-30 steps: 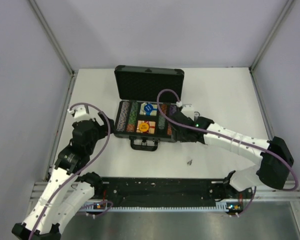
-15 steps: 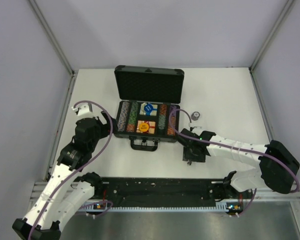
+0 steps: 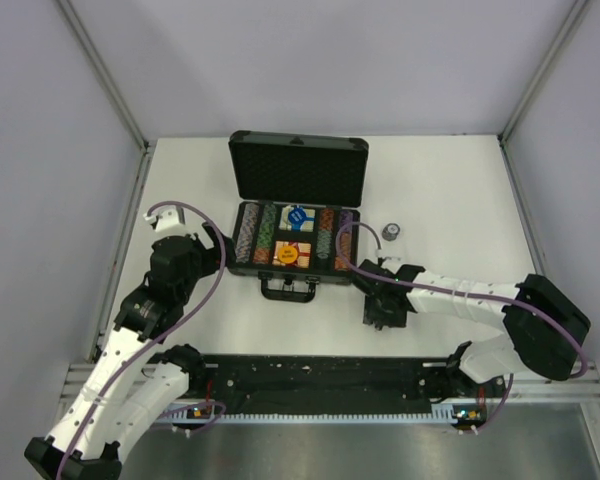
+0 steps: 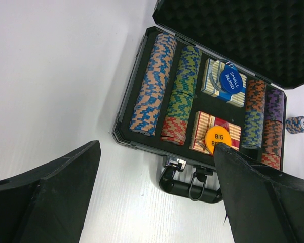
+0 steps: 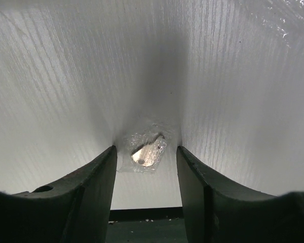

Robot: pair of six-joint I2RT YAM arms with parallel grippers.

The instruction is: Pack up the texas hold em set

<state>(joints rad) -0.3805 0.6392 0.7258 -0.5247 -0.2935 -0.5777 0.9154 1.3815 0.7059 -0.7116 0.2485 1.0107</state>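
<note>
The black case (image 3: pixel 298 165) lies open at mid-table, lid up at the back, handle (image 3: pixel 288 290) toward me. Inside are rows of multicoloured chips (image 4: pixel 154 83), a card box with a blue "small blind" button (image 4: pixel 230 81) and a red-striped card box with an orange "big blind" button (image 4: pixel 218 137). No red triangle shows. My left gripper (image 3: pixel 212 250) is open and empty, just left of the case (image 4: pixel 126 119). My right gripper (image 3: pixel 380 318) is open, low over the table, its fingers on either side of a small silver key in a clear packet (image 5: pixel 149 152).
A short loose stack of chips (image 3: pixel 391 232) stands on the table right of the case, also in the left wrist view (image 4: pixel 297 124). Grey walls and metal posts enclose the white table. The black rail with the arm bases (image 3: pixel 320 375) runs along the near edge.
My right arm left the case's right side, swung toward me and came down over the small packet in front of the case. My left gripper shifted slightly.
</note>
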